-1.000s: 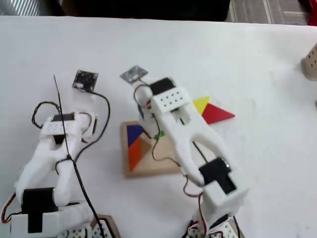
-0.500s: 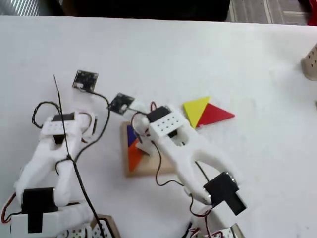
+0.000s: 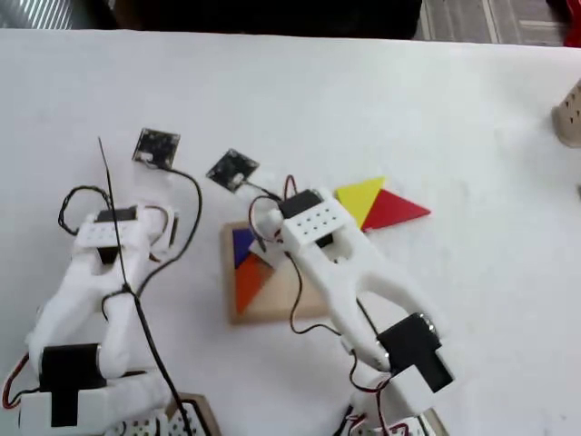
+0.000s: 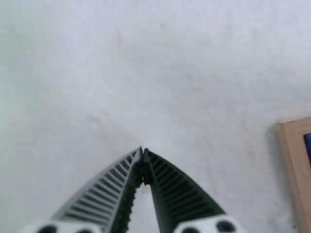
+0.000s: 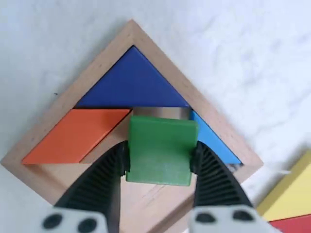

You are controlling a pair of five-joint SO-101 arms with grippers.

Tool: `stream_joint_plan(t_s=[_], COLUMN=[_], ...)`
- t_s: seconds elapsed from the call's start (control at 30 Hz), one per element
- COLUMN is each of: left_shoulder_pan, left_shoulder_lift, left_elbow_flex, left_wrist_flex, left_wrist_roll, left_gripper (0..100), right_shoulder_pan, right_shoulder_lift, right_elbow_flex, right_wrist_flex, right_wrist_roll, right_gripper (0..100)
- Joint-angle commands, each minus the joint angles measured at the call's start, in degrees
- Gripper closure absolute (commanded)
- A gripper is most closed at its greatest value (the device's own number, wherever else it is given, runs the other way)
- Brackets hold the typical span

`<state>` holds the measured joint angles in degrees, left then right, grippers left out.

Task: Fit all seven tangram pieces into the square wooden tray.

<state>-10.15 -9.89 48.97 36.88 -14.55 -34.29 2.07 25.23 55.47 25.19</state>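
My right gripper [image 5: 158,158] is shut on a green square piece [image 5: 160,148], held just above the square wooden tray [image 5: 104,53]. In the tray lie a dark blue triangle [image 5: 132,80], an orange parallelogram [image 5: 77,133] and a light blue piece [image 5: 214,141]. In the high view the right arm [image 3: 313,227] hangs over the tray [image 3: 272,309], hiding much of it; blue [image 3: 241,243] and orange [image 3: 250,282] pieces show. A yellow triangle [image 3: 360,198] and a red triangle [image 3: 395,209] lie on the table beside the tray. My left gripper [image 4: 143,154] is shut over bare white table.
The left arm [image 3: 100,263] rests at the left of the table, with cables and two small dark circuit boards [image 3: 156,145] [image 3: 232,170] beyond it. A wooden object [image 3: 569,113] stands at the far right edge. The tray's edge [image 4: 291,170] appears in the left wrist view.
The right arm has shifted a little over the tray, lowering toward it. The yellow triangle, earlier partly hidden, now shows whole. The left arm has not moved.
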Motion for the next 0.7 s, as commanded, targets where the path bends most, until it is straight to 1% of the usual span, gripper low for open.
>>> stream_joint_plan(t_s=[0.0, 0.17, 0.27, 0.47, 0.57, 0.67], left_shoulder_pan=[-0.48, -0.48, -0.48, -1.01, -1.01, -1.01], left_shoulder_lift=[-0.22, -0.22, -0.22, -0.22, -0.22, -0.22], left_elbow_flex=[-1.76, -1.76, -1.76, -1.76, -1.76, -1.76], left_wrist_flex=[-1.32, -1.23, -1.23, -1.23, -1.23, -1.23], left_wrist_roll=[0.18, 0.18, 0.18, 0.18, 0.18, 0.18], left_gripper=[97, 97, 97, 97, 97, 97], right_shoulder_pan=[0.66, 0.4, 0.66, 0.4, 0.48, 0.4], right_shoulder_lift=[-2.68, 1.27, 2.95, 1.71, 0.75, 1.19], right_elbow_flex=[-0.44, -0.97, -2.73, -6.86, -8.18, -7.91], right_wrist_flex=[-0.92, -1.01, -0.57, 5.32, 6.55, 6.46], right_wrist_roll=[1.49, 1.49, 1.67, 1.41, -0.88, -1.93], right_gripper=[95.7, 86.2, 85.0, 84.6, 84.2, 78.7])
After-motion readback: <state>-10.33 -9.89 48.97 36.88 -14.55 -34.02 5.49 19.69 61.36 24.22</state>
